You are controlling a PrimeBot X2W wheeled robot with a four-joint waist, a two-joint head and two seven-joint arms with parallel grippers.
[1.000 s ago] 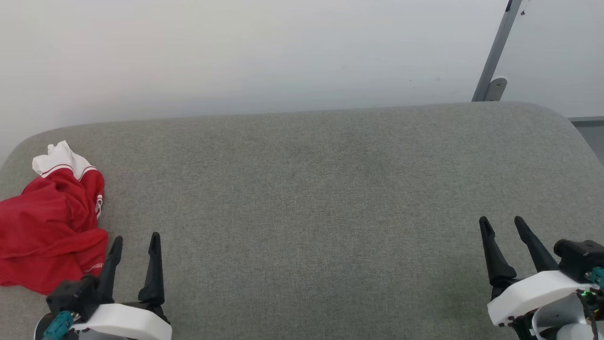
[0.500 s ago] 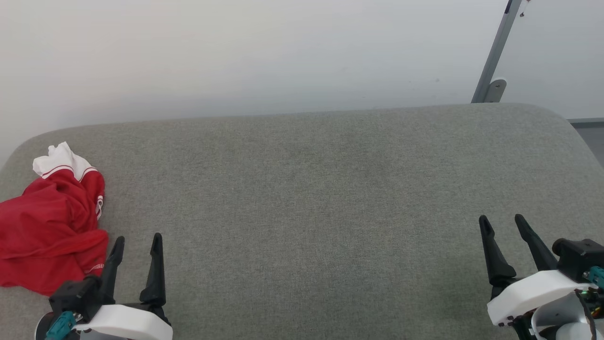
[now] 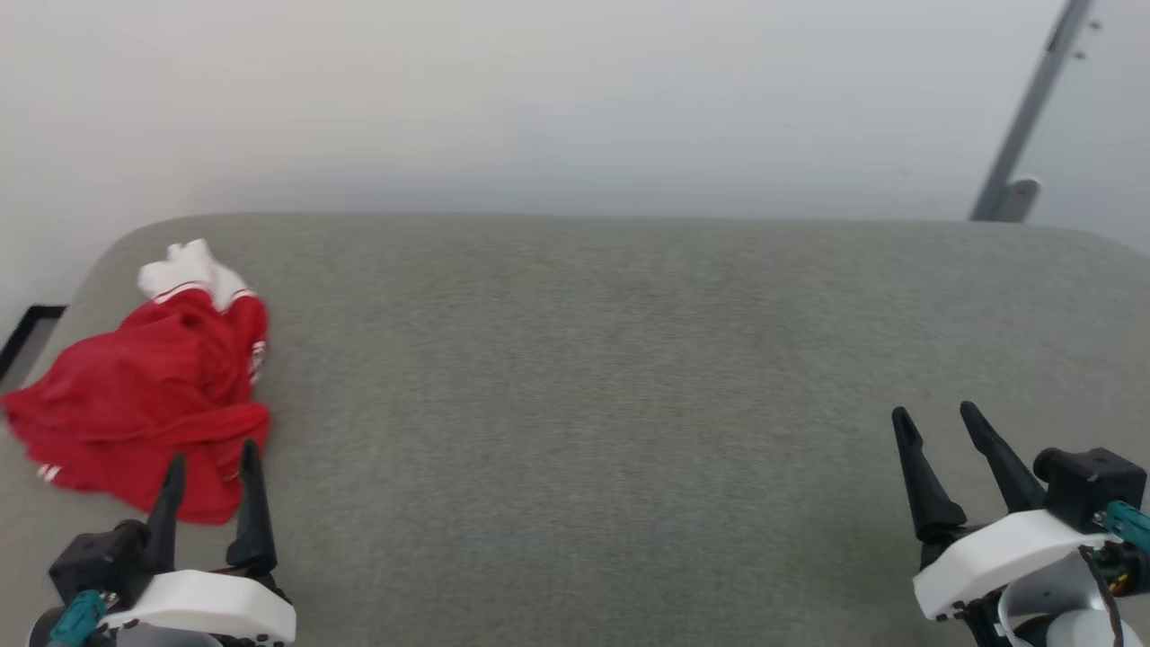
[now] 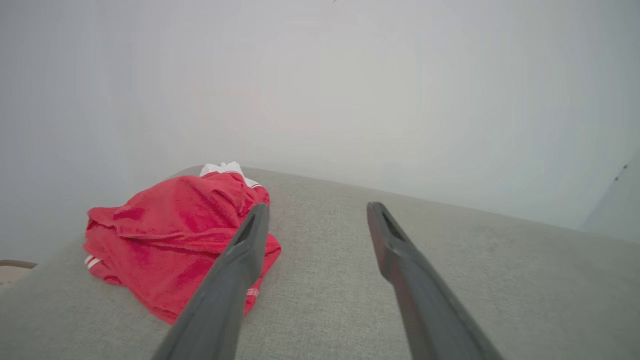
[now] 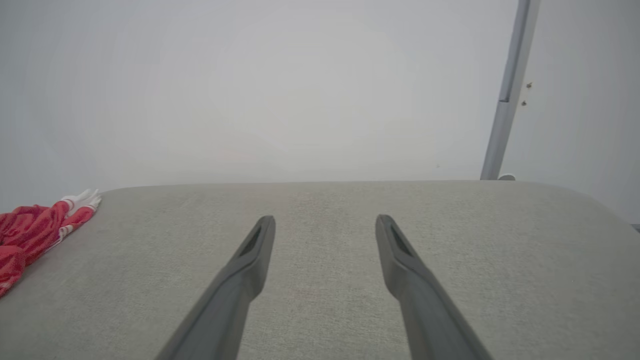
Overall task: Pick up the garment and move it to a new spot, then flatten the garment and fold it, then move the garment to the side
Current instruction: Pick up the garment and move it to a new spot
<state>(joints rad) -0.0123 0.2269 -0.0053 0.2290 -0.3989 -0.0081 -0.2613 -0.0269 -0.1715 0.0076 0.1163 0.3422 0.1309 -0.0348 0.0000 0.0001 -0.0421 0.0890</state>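
Observation:
The garment [image 3: 144, 395] is a crumpled red heap with a white sleeve at its far end, lying at the left end of the grey upholstered surface [image 3: 584, 377]. My left gripper [image 3: 212, 455] stands open just in front of the heap's near edge, fingertips over its red fabric in the head view, nothing between them. In the left wrist view the garment [image 4: 170, 240] lies ahead and left of the left gripper [image 4: 316, 210]. My right gripper [image 3: 934, 415] is open at the lower right, far from the garment. In the right wrist view the right gripper [image 5: 325, 220] points over bare fabric, the garment [image 5: 35, 230] at far left.
A pale wall runs behind the surface. A slanted grey metal post [image 3: 1024, 126] rises at the back right. A dark frame edge [image 3: 22, 337] shows past the surface's left end. The surface's rounded corners fall away at both ends.
The head camera has turned left, shifting the whole picture to the right. The left gripper now sits closer to the garment's near edge. The garment itself has not moved.

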